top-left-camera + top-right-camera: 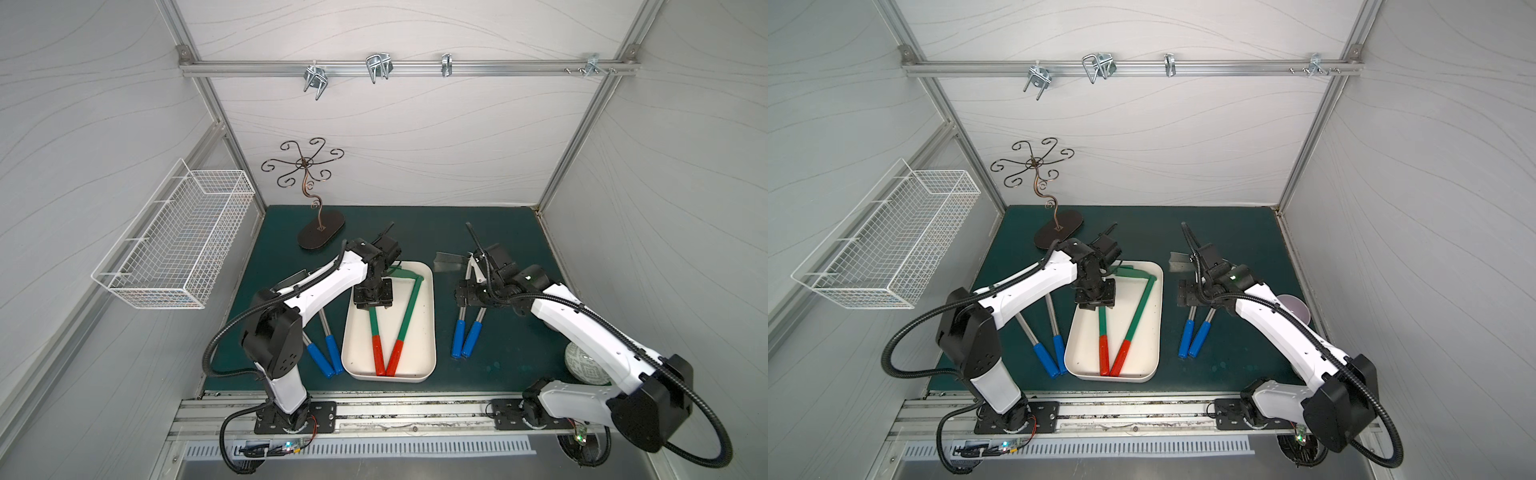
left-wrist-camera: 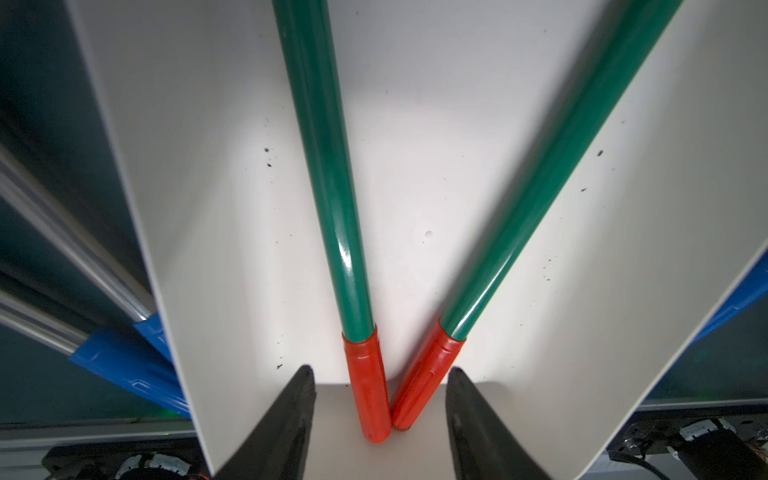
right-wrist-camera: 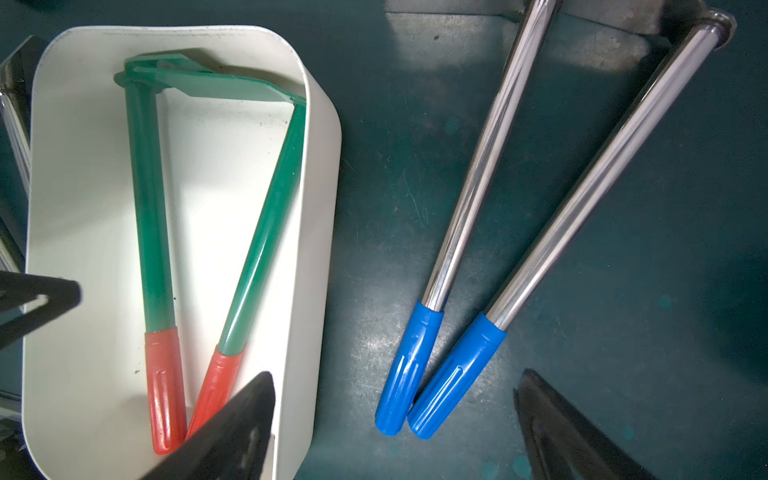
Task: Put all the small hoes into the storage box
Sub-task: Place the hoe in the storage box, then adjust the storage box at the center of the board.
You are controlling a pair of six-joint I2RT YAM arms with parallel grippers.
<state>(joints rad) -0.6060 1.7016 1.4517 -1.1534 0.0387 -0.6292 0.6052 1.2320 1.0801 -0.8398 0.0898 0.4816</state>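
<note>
Clearance matters: left fingers (image 2: pixel 286 424), opening above the green hoe (image 2: pixel 332 187) in the storage box (image 2: pixel 208 208), should rise straight; right fingers (image 3: pixel 232 432) spread.

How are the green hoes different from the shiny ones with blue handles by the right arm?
The green hoes have green shafts and red grips; the shiny hoes have silver shafts and blue grips. The green hoes lie inside the storage box; the shiny hoes lie on the mat beside it. The green hoes spread into a wide V; the shiny hoes lie closer together. In both pairs the grip ends touch.
</note>
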